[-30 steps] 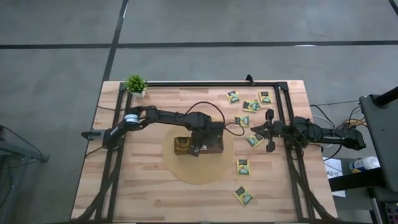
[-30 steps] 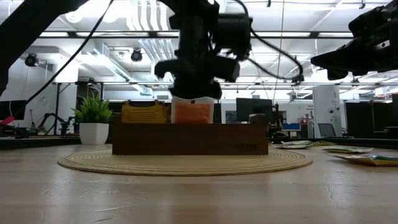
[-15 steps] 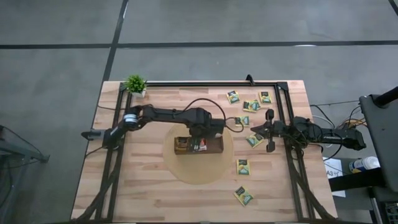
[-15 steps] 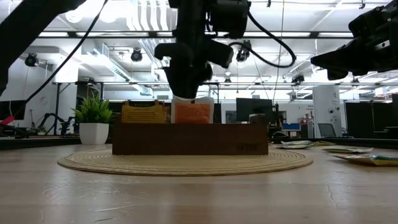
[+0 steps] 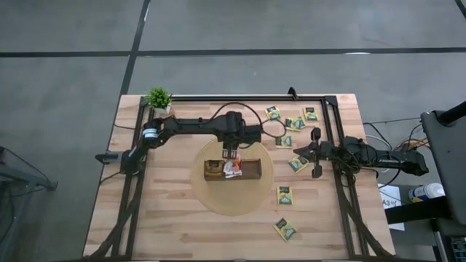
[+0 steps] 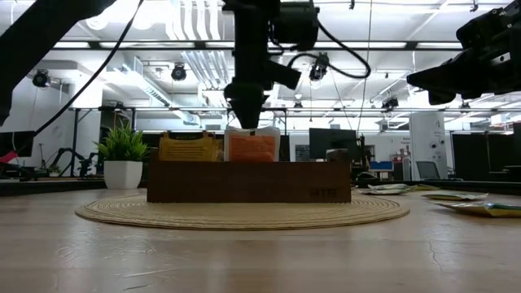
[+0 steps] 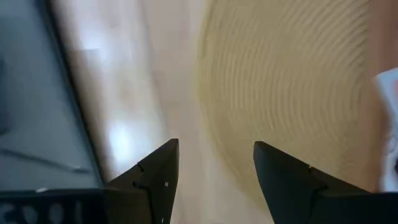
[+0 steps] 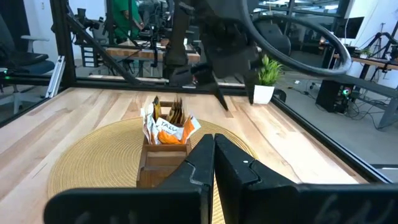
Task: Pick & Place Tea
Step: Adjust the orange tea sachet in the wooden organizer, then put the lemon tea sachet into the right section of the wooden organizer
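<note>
Table [image 5: 175,218]: woven mat [image 5: 218,202] at centre, wooden tray [image 5: 251,172] on it.
Left gripper [image 5: 231,153]: fingers apart, empty, just above tray, 12 o'clock side.
Right gripper [image 5: 297,152]: closed, empty, parked at 3 o'clock.
Tea sachets [image 5: 285,195]: loose from 1 to 5 o'clock; some upright in tray [image 6: 252,147].
Handling, judged: light, thin, floppy paper; pinch by edge.
Low view shows sachets upright; high view shows scatter, prints probably unreadable.

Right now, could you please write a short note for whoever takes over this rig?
Left gripper: open, empty, above the wooden tray.
Right gripper: shut, empty, waiting by the loose sachets.
Done: a yellow sachet and an orange-and-white sachet stand in the tray on the round woven mat.
Left: the green-and-yellow sachets on the table's right side still need placing.
</note>
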Robot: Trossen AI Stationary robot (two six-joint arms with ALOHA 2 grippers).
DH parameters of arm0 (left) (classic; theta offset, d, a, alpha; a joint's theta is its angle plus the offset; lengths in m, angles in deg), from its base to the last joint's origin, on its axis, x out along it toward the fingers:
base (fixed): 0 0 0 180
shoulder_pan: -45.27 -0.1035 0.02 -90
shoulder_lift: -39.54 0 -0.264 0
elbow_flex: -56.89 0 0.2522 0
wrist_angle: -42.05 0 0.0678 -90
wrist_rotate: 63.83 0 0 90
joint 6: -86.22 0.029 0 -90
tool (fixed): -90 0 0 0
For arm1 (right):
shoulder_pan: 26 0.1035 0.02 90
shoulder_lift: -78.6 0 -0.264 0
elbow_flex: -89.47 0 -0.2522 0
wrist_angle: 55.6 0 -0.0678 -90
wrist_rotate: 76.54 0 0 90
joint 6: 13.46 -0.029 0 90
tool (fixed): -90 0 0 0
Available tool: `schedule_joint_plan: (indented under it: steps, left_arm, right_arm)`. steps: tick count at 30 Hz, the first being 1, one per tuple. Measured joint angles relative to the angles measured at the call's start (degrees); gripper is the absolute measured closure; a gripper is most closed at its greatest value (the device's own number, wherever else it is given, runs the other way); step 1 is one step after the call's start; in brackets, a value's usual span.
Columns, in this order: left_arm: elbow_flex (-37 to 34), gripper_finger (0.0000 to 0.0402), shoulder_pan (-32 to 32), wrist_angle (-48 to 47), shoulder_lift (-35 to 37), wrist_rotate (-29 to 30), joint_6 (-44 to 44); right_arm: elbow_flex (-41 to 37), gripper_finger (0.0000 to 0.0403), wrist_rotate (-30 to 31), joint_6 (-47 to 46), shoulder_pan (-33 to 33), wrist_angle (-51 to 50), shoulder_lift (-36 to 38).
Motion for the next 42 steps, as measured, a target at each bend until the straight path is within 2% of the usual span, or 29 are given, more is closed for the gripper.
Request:
schedule_joint_plan:
  steps: [6,9,22,29,37,42]
  left_arm:
    - [-3.7,0.0200,0.0,2.7,0.0,-21.1,1.1]
    - [-4.0,0.0200,1.0,1.6,0.0,-24.7,1.3]
    - [-4.6,0.0200,3.8,2.5,0.0,-28.2,0.1]
    - [-3.9,0.0200,3.3,0.4,0.1,-20.9,1.3]
    - [3.6,0.0200,2.8,-7.4,0.5,-18.0,2.0]
    - [10.0,0.0200,2.5,-7.7,0.5,-17.8,2.3]
  right_arm:
    - [0.0,0.0394,0.0,0.0,0.0,0.0,0.0]
    - [0.0,0.0394,0.0,0.0,0.0,0.0,0.0]
    - [0.0,0.0394,0.0,0.0,0.0,0.0,0.0]
    - [0.0,0.0394,0.0,0.0,0.0,0.0,0.0]
    - [0.0,0.0394,0.0,0.0,0.0,0.0,0.0]
    - [0.0,0.0394,0.0,0.0,0.0,0.0,0.0]
